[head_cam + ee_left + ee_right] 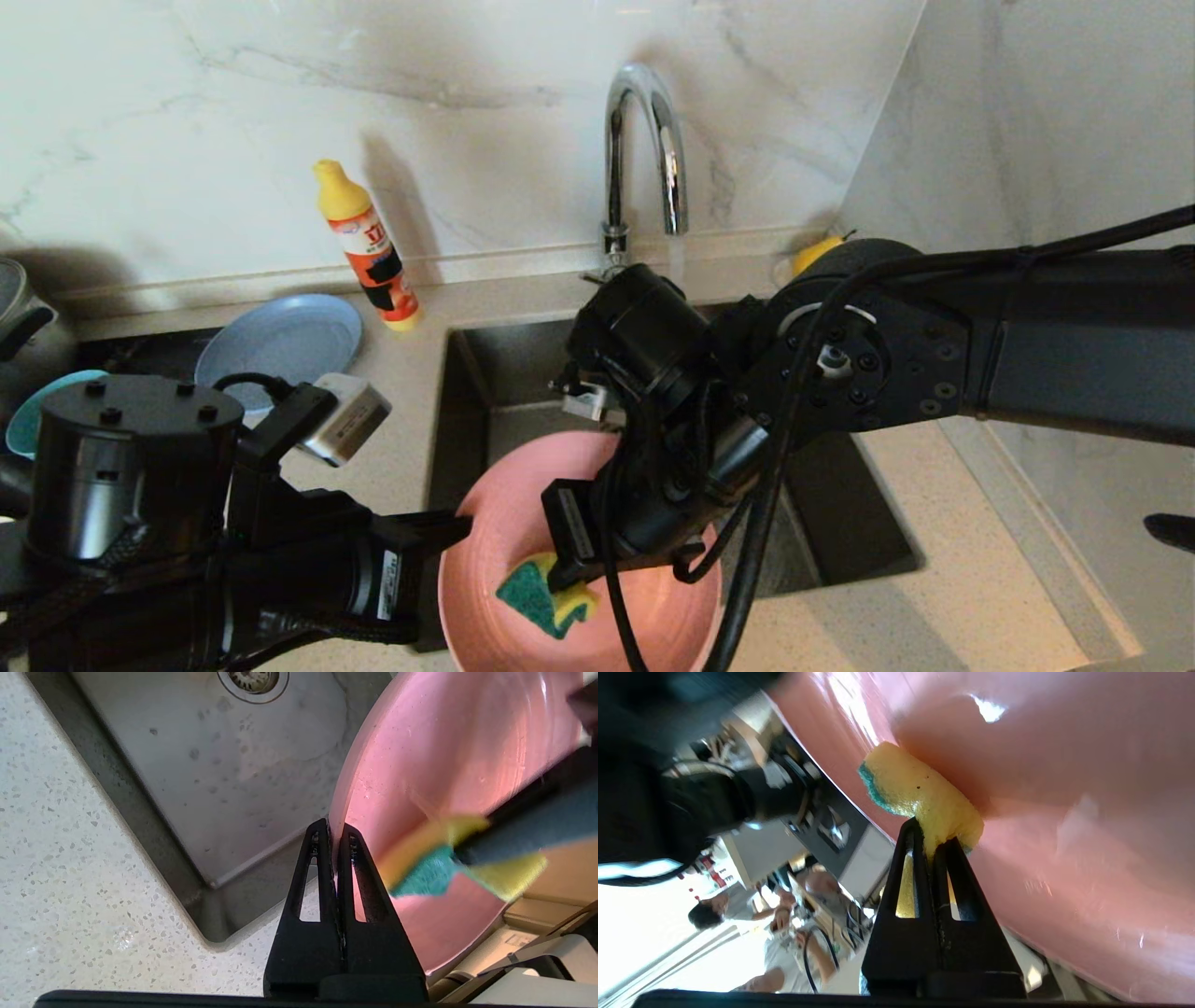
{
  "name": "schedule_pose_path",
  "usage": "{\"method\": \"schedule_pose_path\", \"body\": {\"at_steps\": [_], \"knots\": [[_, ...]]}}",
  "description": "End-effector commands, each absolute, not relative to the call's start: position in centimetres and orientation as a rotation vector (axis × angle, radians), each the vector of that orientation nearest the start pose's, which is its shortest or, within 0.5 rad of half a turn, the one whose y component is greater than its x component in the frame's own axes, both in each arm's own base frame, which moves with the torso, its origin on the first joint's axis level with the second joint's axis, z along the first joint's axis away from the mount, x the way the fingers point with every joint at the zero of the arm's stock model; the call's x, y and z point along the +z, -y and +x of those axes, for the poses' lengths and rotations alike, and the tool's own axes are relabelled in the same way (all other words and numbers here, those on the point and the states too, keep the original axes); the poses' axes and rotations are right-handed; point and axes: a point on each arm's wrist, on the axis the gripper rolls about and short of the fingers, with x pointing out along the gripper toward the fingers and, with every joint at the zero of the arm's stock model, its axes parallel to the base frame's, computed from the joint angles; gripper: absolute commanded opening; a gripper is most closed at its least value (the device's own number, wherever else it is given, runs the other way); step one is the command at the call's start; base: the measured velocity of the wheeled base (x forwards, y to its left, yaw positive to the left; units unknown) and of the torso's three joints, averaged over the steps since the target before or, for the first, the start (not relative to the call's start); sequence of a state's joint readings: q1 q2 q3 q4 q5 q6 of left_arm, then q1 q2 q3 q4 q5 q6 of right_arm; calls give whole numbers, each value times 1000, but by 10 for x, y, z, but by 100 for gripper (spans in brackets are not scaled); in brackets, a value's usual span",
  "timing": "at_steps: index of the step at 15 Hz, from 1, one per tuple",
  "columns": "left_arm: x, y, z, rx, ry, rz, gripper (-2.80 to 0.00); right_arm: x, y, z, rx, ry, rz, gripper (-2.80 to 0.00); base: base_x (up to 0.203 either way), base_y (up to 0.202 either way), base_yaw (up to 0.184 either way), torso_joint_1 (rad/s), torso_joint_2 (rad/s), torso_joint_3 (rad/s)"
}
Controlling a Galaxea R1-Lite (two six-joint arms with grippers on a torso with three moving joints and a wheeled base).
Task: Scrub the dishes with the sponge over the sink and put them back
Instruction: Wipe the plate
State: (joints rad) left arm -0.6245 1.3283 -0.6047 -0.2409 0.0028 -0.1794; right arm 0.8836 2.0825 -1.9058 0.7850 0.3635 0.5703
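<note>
Pink plate [509, 523] hangs tilted over the sink's [485, 373] near edge; our left gripper [332, 833] pinches its rim. Our right gripper [931, 842] is clamped on the sponge [541, 593], pressing it against the plate's face. Blue plate [280, 341] rests on the counter [934, 579], left of the sink.
</note>
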Motion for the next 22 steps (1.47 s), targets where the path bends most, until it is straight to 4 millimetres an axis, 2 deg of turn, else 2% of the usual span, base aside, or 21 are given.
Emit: {"method": "schedule_pose_path", "body": {"at_steps": [1,5,12,17,22], "knots": [[186,117,162,-565,-511,-25,-280,221,-299,235,798,-1306,181,-280,0,0,0,0,0,0],[188,116,162,-564,-508,-34,-280,216,-284,231,693,-1297,136,-280,0,0,0,0,0,0],[187,115,160,-562,-507,-36,-280,242,-242,247,632,-1217,222,-280,0,0,0,0,0,0],[186,115,160,-561,-514,-34,-280,260,-235,246,654,-1152,251,-280,0,0,0,0,0,0],[181,114,158,-562,-530,-24,-280,267,-245,254,680,-1114,269,-280,0,0,0,0,0,0]]}}
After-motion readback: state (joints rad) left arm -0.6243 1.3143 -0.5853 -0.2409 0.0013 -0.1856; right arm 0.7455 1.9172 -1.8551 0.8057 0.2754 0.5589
